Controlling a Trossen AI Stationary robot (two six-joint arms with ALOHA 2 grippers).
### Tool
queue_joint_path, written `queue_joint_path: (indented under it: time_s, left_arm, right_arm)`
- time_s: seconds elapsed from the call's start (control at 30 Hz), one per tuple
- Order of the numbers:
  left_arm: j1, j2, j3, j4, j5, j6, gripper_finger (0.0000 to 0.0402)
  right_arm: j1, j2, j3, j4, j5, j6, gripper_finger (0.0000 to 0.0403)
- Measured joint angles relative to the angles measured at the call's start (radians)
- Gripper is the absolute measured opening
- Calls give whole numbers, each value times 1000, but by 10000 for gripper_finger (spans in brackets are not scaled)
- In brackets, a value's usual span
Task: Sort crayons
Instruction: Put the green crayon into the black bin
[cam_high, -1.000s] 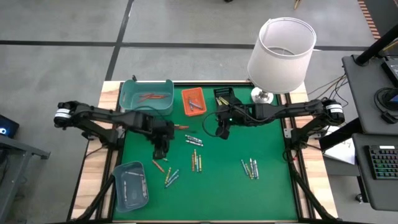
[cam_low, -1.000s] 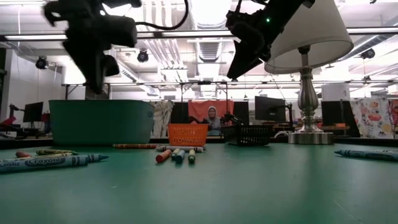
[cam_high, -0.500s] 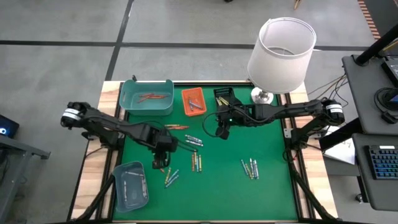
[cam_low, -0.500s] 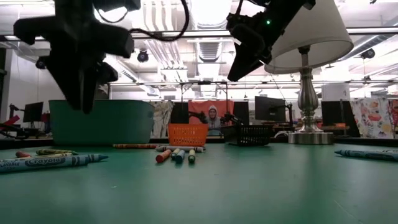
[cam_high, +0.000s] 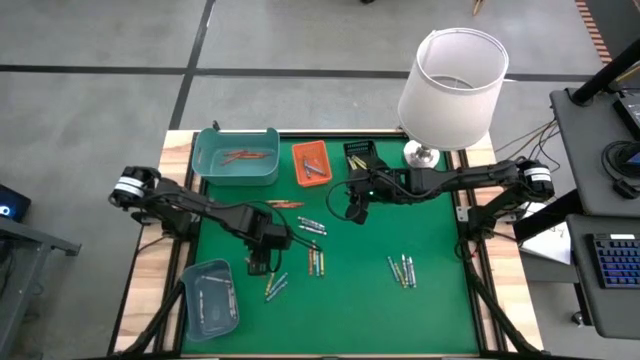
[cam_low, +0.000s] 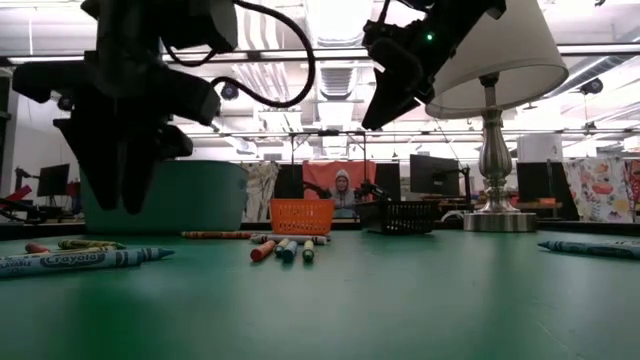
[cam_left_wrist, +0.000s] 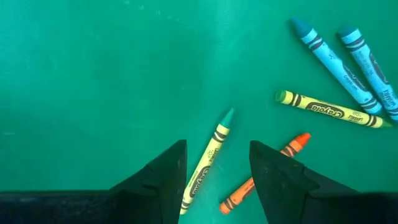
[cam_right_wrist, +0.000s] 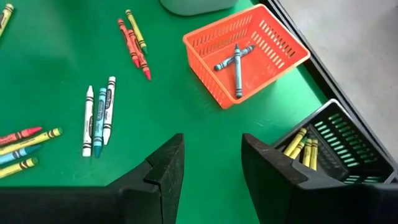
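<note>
Yellow-green crayon (cam_left_wrist: 210, 155) lying between left gripper (cam_left_wrist: 214, 167) jaws, apart, orange crayon (cam_left_wrist: 264, 174) beside, right gripper (cam_right_wrist: 211, 163) jaws apart

my left gripper (cam_high: 262, 262): over the green felt table (cam_high: 430, 300), near its left front, above scattered wax crayons (cam_high: 276, 285) | grey plastic tray (cam_high: 209, 297): front-left corner | teal plastic bin (cam_high: 235, 156), orange mesh basket (cam_high: 310, 164), black mesh basket (cam_high: 361, 155): back row, left to right | my right gripper (cam_high: 356, 213): before the black basket | white-shaded lamp (cam_high: 452, 85): back right
</note>
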Motion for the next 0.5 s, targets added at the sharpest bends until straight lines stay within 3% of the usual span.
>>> queue_joint_path:
  time_s: [0.5]
  left_arm:
    - [6, 15, -140, 170, -1, 16, 147]
  right_arm:
    - [0, 0, -11, 0, 0, 0, 148]
